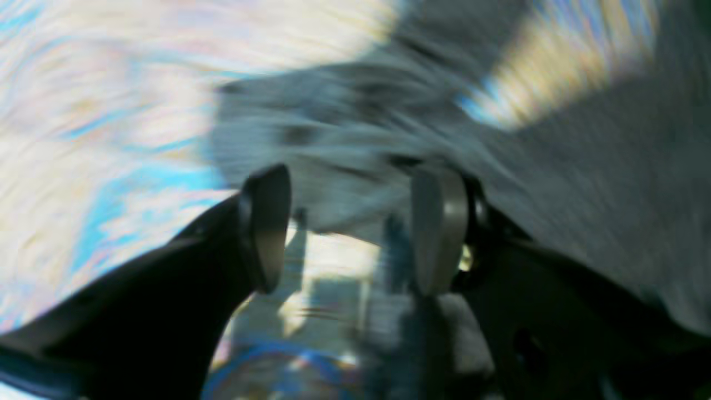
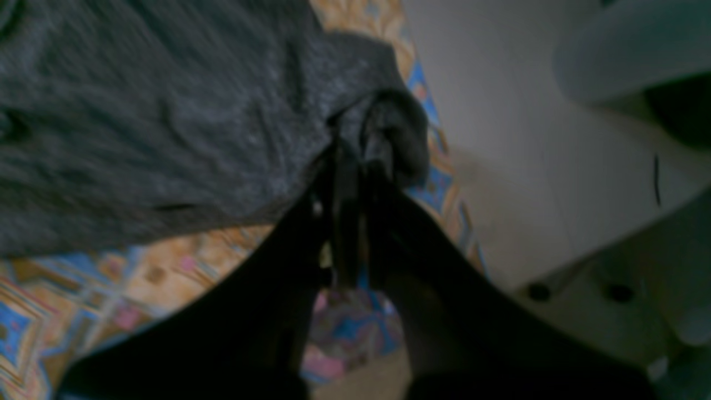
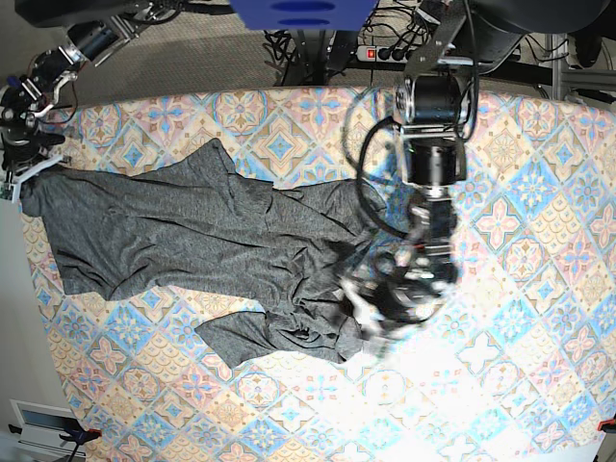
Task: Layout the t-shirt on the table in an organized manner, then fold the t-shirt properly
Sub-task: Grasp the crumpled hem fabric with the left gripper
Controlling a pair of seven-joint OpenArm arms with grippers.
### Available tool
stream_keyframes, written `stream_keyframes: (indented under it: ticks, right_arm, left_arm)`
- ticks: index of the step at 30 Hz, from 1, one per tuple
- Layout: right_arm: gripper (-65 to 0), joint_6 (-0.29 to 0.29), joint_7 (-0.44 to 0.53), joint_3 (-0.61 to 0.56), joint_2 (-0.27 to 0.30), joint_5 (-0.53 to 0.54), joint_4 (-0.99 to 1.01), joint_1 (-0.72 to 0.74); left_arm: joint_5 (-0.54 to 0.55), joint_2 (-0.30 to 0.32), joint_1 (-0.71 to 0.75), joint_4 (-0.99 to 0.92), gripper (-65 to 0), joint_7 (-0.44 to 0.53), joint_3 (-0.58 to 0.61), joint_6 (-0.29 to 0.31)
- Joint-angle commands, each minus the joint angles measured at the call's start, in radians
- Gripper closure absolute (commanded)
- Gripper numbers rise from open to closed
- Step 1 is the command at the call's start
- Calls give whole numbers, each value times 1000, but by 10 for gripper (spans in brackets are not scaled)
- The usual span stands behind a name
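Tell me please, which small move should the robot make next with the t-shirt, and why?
Probably the open left tool should close on the bunched t-shirt edge beside it and pull away from the right tool, which grips a corner at the table edge. The near half lies crumpled.

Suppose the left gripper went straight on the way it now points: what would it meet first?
Most likely the t-shirt: grey fabric fills the view just past the open left gripper. The picture is motion-blurred, so depth is uncertain.

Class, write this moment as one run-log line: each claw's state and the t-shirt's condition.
left claw: open, blurred, over shirt | right claw: shut on t-shirt edge at table corner | shirt: stretched, rumpled, unfolded
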State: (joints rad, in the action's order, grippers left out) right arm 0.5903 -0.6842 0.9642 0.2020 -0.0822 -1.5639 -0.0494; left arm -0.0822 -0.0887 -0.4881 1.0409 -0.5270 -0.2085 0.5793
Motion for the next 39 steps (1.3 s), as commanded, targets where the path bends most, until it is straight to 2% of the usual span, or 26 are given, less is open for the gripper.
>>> stream_keyframes:
  ticks: [1,3,8,10,15,17,19,27,33,36,39]
  right_arm:
    - [0,-3,28,2,23,12,-17,12]
    - [0,-3,27,2,23,12,-17,12]
    - [0,-2,22,-3,21,12,-17,12]
    - [0,-2,22,-27,21,12,-23,-2]
    - [0,-2,28,-63,21,12,-71,-46]
    - [0,-2,28,-64,21,12,-89,-51]
    - [0,-2,28,-64,21,12,-92,-51]
    - [0,-2,28,-64,21,12,-92,-57]
    - [0,-2,28,-64,21,12,-92,-57]
    - [0,-2,28,-64,21,12,-92,-57]
    - [0,-2,28,-64,21,12,-94,-57]
  left_arm:
    - [20,-6,-30,-9,-345,55,-39,11]
    - [22,-6,-30,-57,-345,113,-84,11]
    - [22,-4,-47,-207,-345,227,-90,9]
    - [22,-1,-83,-322,-345,282,-102,8]
    - [20,5,-235,-689,-345,465,-207,-52]
    - [20,33,-283,-811,-345,540,-207,-63]
    - [20,33,-309,-873,-345,585,-207,-63]
    - [6,14,-323,-890,-341,595,-197,-74]
    - [2,13,-317,-891,-338,595,-79,-75]
    - [3,13,-317,-891,-302,595,-67,-75]
    - [3,14,-317,-891,-233,595,-67,-75]
